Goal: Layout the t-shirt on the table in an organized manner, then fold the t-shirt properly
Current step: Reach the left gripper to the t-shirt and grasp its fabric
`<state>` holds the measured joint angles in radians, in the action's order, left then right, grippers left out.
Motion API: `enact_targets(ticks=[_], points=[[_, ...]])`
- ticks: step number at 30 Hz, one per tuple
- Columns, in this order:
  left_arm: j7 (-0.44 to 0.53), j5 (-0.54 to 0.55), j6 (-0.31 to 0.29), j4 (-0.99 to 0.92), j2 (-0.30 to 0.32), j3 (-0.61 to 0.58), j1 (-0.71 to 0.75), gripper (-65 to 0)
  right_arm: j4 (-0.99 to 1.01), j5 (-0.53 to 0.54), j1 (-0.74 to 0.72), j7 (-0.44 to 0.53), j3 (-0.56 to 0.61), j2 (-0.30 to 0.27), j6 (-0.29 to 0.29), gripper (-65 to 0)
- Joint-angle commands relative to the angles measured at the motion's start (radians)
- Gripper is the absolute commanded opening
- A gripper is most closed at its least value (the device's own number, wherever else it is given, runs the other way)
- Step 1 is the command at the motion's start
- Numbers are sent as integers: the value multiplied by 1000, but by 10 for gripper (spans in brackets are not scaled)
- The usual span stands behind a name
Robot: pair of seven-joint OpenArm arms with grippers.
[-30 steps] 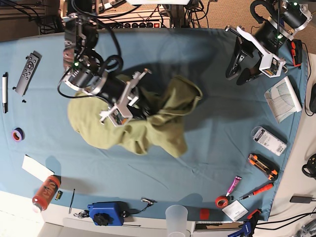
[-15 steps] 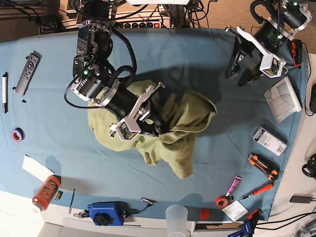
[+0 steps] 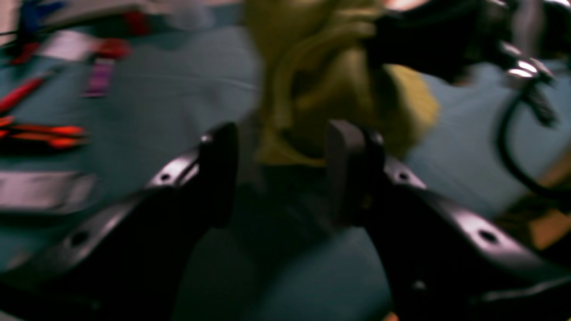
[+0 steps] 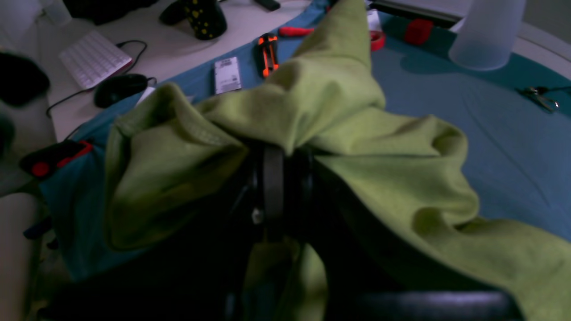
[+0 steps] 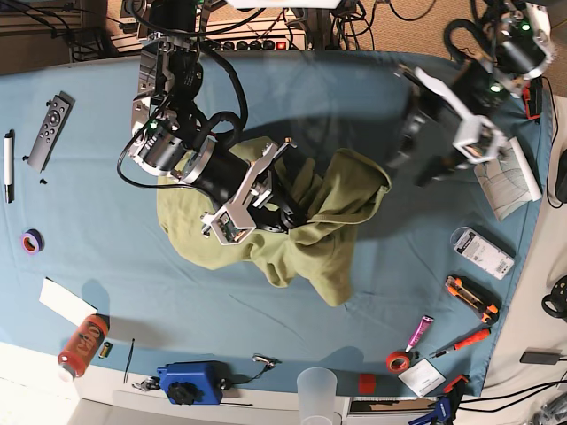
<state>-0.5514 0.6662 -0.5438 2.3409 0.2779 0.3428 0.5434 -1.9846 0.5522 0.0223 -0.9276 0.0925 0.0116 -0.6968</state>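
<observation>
Olive-green cotton t-shirt lies bunched on light-blue cloth table, pinched in my right gripper; my left gripper spread, holding nothing.

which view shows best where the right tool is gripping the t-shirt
The right wrist view: the right tool sits shut on bunched t-shirt fabric. The base view shows the whole crumpled shirt, grip partly hidden. The left wrist view is blurred, shirt distant.

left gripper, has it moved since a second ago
Yes. In the base view the left gripper has swung away from the folded paper toward the t-shirt; jaws open.
</observation>
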Motion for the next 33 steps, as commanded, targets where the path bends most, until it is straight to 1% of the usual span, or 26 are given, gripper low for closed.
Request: enact_targets(ticks=[1,5,8,10,14,16,18,23,27,30,33], points=[[29,-1,25,15,8,-30,2,-328,-18,31,-16,31,0,3,-1,-650],[28,-112,155,15,7,-155,-28,-317,-18,31,-16,-3,34,2,-1,-650],[20,-159,208,15,7,-223,-61,-274,-18,22,-14,-15,96,2,-1,-650],[12,-187,251,15,6,-256,-78,-272,-18,-8,-11,-11,145,3,-1,-650],[9,-291,356,-2,5,-274,-105,-272,-18,-101,-3,11,208,3,-1,-650],[-4,-308,394,-35,5,-274,-117,-272,-18,-122,-3,18,207,2,-1,-650],[-9,-308,417,-64,5,-274,-126,-272,-18,-124,-3,19,206,2,-1,-650],[-9,-308,419,-96,5,-274,-148,-272,-18,-124,-3,19,191,2,-1,-650],[-11,-304,357,-96,5,-274,-156,-272,-18,-116,-3,20,153,2,-1,-650],[-29,-280,333,-96,5,-274,-159,-272,-18,-51,-3,19,114,2,-1,-650],[-32,-269,333,-96,5,-274,-159,-272,-18,2,-3,19,77,3,-1,-650]])
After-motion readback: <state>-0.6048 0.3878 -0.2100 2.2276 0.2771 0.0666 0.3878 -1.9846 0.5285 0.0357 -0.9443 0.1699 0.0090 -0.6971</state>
